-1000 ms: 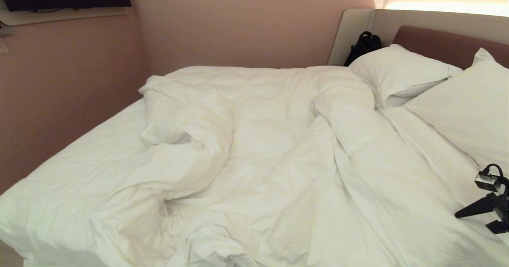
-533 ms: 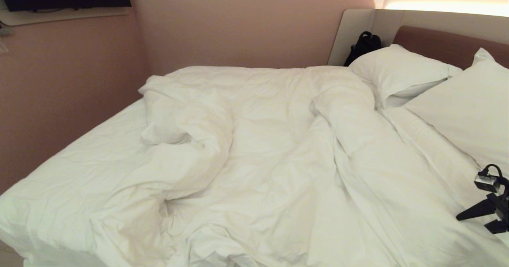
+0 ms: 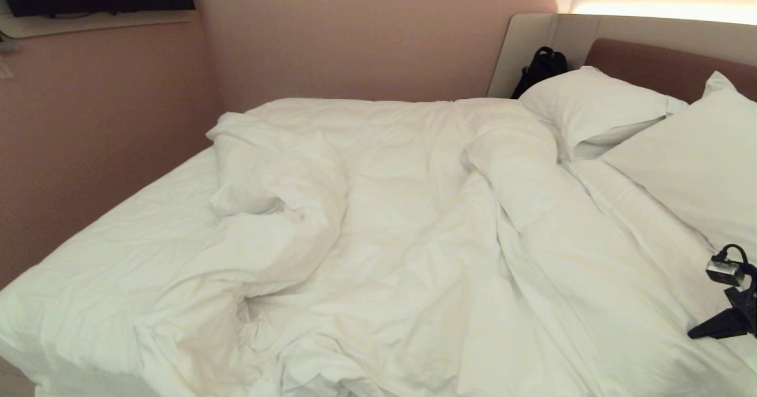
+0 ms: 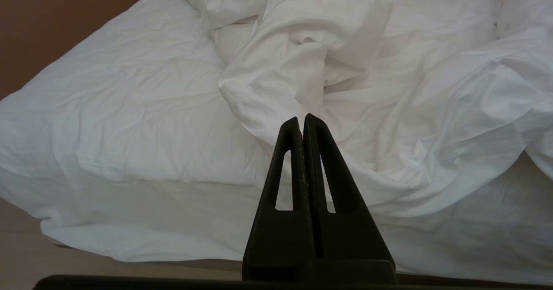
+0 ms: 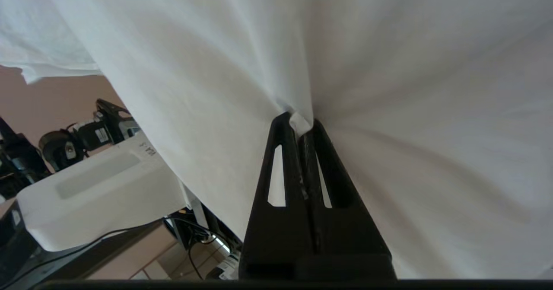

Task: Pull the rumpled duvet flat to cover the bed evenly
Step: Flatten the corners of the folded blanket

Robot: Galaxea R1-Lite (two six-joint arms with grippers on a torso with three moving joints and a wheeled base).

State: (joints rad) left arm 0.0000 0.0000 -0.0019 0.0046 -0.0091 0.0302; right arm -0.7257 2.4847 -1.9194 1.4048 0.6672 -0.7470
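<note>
My right pincer (image 5: 299,123) is clamped tight, its two black fingers pressed together on a small pinch of the white duvet (image 5: 389,108), and in the right wrist view the cloth gathers into folds that fan out from the fingertips. In the head view I see that same pincer (image 3: 718,326) at the near right edge of the bed (image 3: 106,249), low against the side of the cover, with the arm's camera block just above it. The duvet (image 3: 402,231) lies in a rumpled heap across the middle and right of the mattress, bunched into a thick ridge on its left edge and running up to the two pillows (image 3: 597,110) by the headboard (image 3: 662,65); the fitted sheet (image 3: 118,255) is bare on the left side. So the part I hold is the duvet's near right side, and the bulk of it spreads away from the pincer toward the far left. My left pincer (image 4: 302,119) is fully closed on nothing, hanging off the bed's near left corner, with the duvet's crumpled fold (image 4: 302,56) lying beyond its tips and not touching them. A dark bag (image 3: 541,65) sits by the surround panel beside the far pillow.
</note>
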